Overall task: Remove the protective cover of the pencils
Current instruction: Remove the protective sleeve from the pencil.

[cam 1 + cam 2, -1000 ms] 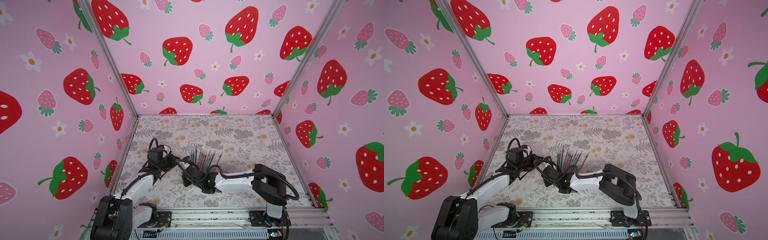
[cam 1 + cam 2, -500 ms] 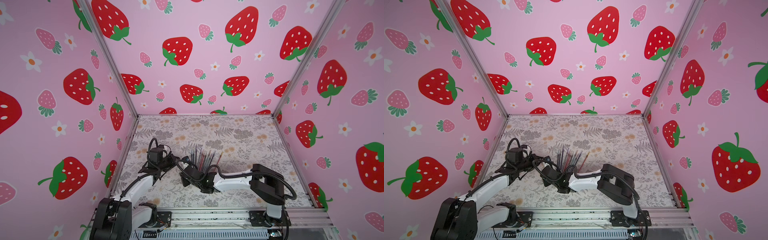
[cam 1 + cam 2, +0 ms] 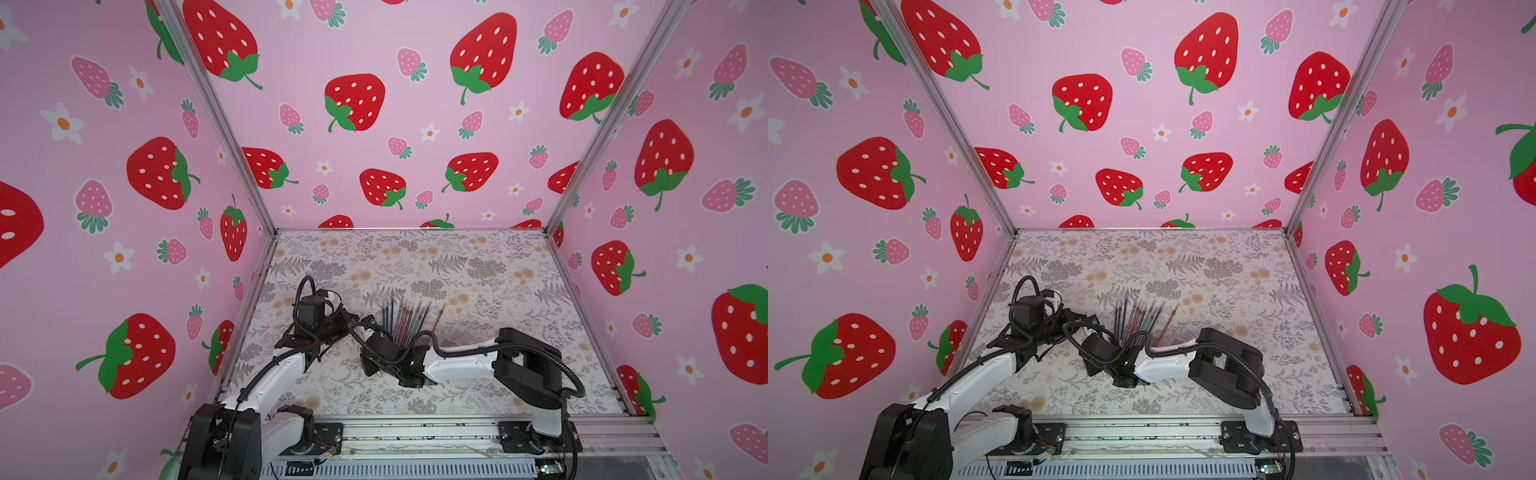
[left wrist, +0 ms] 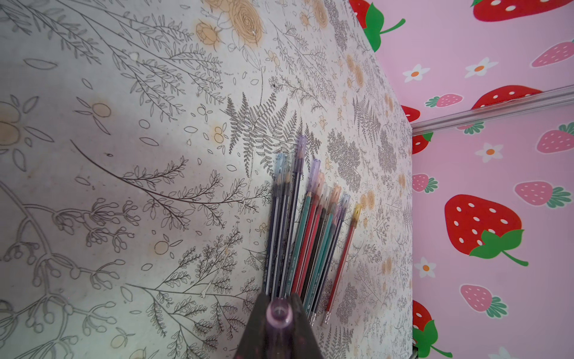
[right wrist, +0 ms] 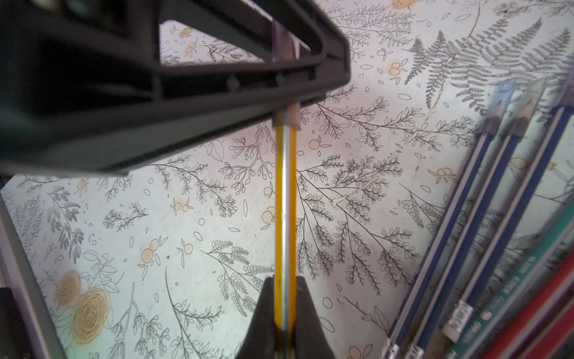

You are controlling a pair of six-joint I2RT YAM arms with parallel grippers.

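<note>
While the right gripper [image 5: 284, 298] pinched a yellow pencil [image 5: 284, 202], the left gripper [image 4: 279, 298] clamped its cap [image 4: 279, 315]; other pencils [image 3: 405, 320] lay fanned at two o'clock.

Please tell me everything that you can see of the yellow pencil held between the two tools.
The yellow pencil is thin, long and straight, with a pale silvery line along its shaft. The right tool is shut on its shaft; its far end sits inside a translucent purplish cap, which the left tool pinches, so the cap is still on. It spans the gap between both tools and does not touch the other pencils, which lie aside on the floral table.
</note>
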